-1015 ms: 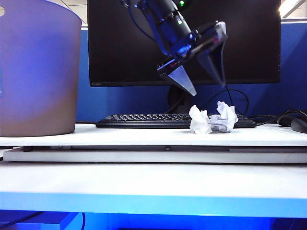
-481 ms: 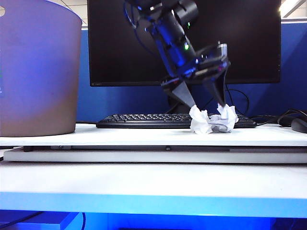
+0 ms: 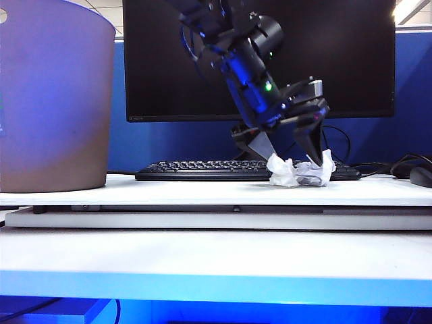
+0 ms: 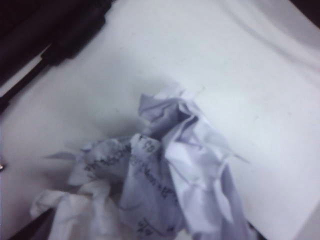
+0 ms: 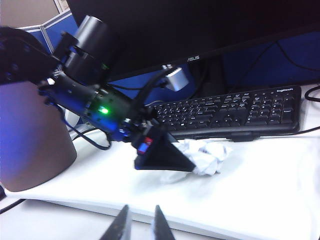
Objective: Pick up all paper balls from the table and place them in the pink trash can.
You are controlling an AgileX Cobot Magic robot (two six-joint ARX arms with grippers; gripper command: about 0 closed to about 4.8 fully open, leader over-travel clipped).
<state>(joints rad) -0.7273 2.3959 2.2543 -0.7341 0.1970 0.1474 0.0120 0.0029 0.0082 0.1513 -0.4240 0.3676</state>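
Two white paper balls [image 3: 297, 170] lie pressed together on the table [image 3: 169, 192] just in front of the keyboard. My left gripper [image 3: 295, 159] is open and tilted down over them, one finger at each side of the wads and the tips low among the paper. The left wrist view is filled by the crumpled, print-marked paper balls [image 4: 165, 170]. The right wrist view shows the left arm's near finger [image 5: 162, 155] against the paper balls [image 5: 206, 154]. The pink trash can [image 3: 54, 101] stands far left. My right gripper [image 5: 141, 225] hangs off the table's front edge, its fingers slightly apart and empty.
A black keyboard [image 3: 202, 169] and a large dark monitor [image 3: 169, 61] stand behind the paper. Cables and a dark mouse [image 3: 422, 175] lie at the far right. The thick pale front edge [image 3: 216, 219] runs across the exterior view.
My left gripper has come down and slightly right from above the keyboard onto the paper balls, its open fingers now astride them. The right gripper has stayed still.
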